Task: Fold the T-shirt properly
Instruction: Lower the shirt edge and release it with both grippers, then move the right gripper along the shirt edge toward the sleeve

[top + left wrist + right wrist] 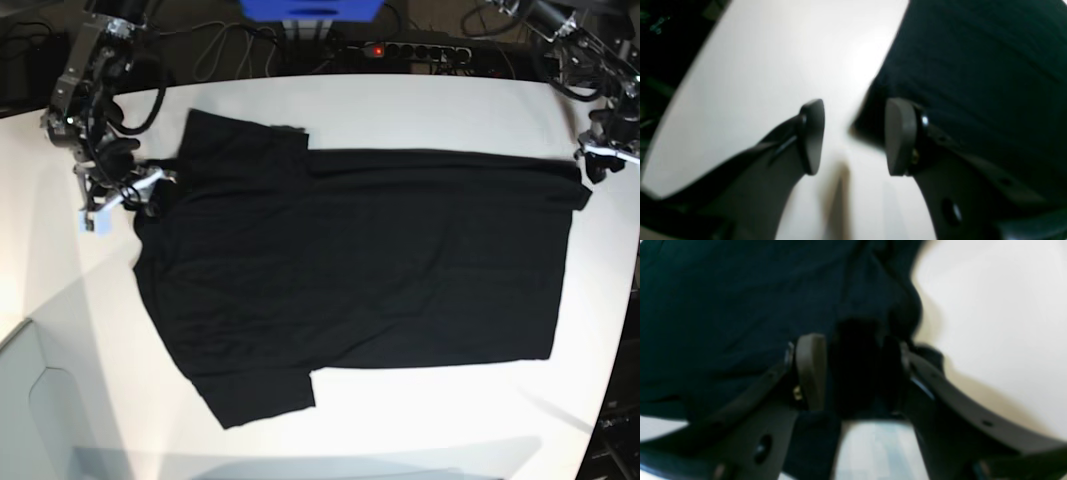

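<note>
Seen on the left of the base view, the right end effector [150, 190] is parted at the shoulder edge of the large black short-sleeved soft cloth T-shirt [360, 265], a dark fold of cloth lying between its fingers [811, 370] but not pinched. The T-shirt is spread flat, plain face up, across the white round-edged surface [420, 110], sleeves toward the left. On the right, the left end effector [592, 160] is held open at the hem corner, nothing gripped.
</note>
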`<state>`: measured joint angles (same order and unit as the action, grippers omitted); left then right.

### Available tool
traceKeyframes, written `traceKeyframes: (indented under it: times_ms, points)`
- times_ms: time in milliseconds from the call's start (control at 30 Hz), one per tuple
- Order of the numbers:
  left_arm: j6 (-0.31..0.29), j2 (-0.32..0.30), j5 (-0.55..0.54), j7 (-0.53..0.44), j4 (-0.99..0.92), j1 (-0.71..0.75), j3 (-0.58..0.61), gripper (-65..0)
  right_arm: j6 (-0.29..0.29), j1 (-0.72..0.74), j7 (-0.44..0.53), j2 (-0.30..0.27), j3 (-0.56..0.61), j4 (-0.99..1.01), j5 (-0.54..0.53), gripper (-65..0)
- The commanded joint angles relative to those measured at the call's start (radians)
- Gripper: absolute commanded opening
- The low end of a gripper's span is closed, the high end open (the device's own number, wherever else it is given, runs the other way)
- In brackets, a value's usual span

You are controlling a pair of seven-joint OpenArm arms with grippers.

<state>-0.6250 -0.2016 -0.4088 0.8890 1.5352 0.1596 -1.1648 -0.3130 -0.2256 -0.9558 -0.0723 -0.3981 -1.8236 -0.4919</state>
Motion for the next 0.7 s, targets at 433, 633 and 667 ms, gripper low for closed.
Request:
traceKeyframes:
  times_ms: [433,633,667]
  points:
    - [-0.003,0.001,-0.014,-0.018,0.034,0.016,-0.002,-36.6,0.001,-0.177,0.011,0.062,-0.143,-0.060,-0.020,-36.4]
    - [-0.003,0.001,-0.014,-0.018,0.034,0.018,-0.004,-36.6,0.001,-0.229,0.011,0.101,-0.143,-0.058,-0.020,-36.4]
    - [-0.003,0.001,-0.014,-0.018,0.034,0.018,-0.004,-36.6,-0.001,-0.237,0.011,0.105,-0.141,-0.058,-0.020,-36.4]
